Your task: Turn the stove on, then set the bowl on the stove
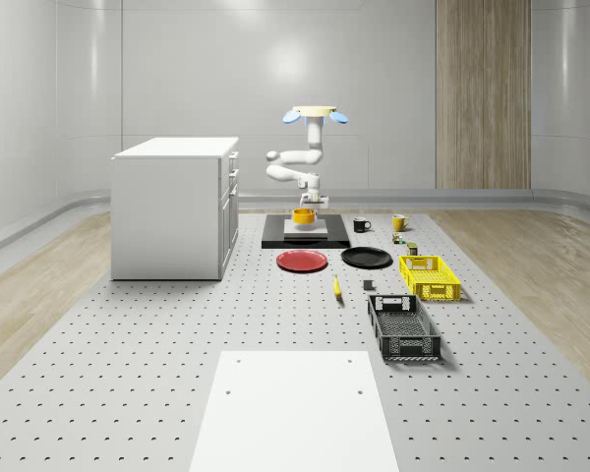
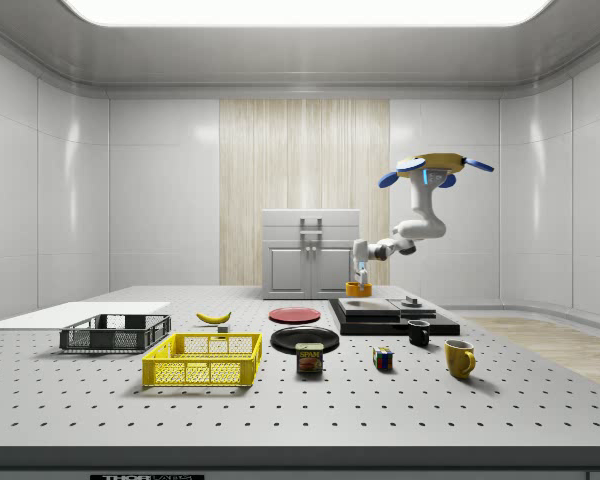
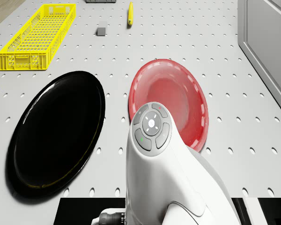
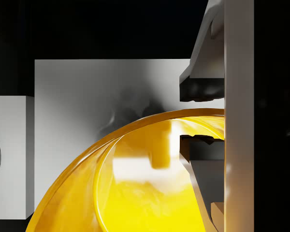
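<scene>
The wrist view cuts off most of the bowl [image 4: 135,188]; its rim passes between the two fingers [image 4: 203,89], one inside, one outside, not gripping it. The whole-scene view shows the bowl on the stove [image 1: 306,234], gripper [image 1: 305,206] above it, with the drone [image 1: 315,114] hovering over the stove's far edge.

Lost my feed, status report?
Drone hovering behind stove. Gripper open around bowl rim. Bowl over stove's grey plate. Nothing blocking.
</scene>
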